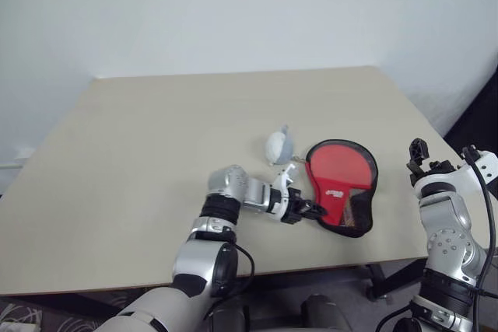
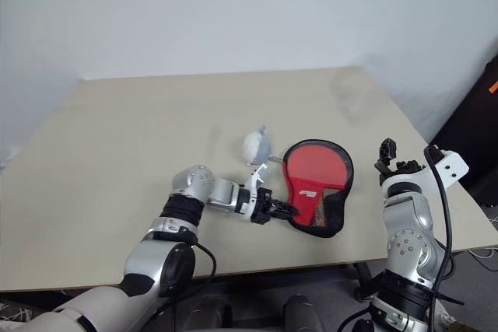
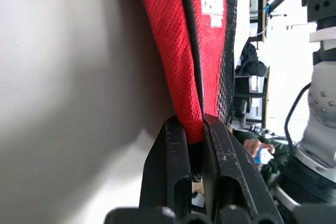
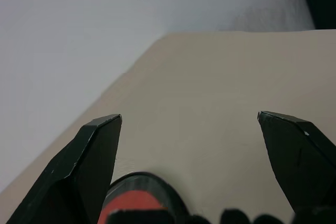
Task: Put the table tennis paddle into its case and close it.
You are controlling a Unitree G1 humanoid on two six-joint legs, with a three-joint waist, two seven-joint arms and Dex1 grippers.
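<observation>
The case (image 1: 342,184) lies flat near the table's front right: black rim, red panel, small white logo, black mesh at its near end. Something brownish shows through the mesh; I cannot tell whether it is the table tennis paddle. My left gripper (image 1: 311,210) reaches in from the left and is shut on the case's near-left edge. In the left wrist view its fingers (image 3: 173,156) pinch the red fabric of the case (image 3: 173,40). My right gripper (image 1: 443,152) hovers open to the right of the case, apart from it, with nothing between its fingers (image 4: 100,150).
A small grey-blue soft lump (image 1: 278,145) lies just left of the case's far end. The beige table (image 1: 156,153) stretches bare to the left and back. Its right edge runs close beside my right arm, and a white wall stands behind.
</observation>
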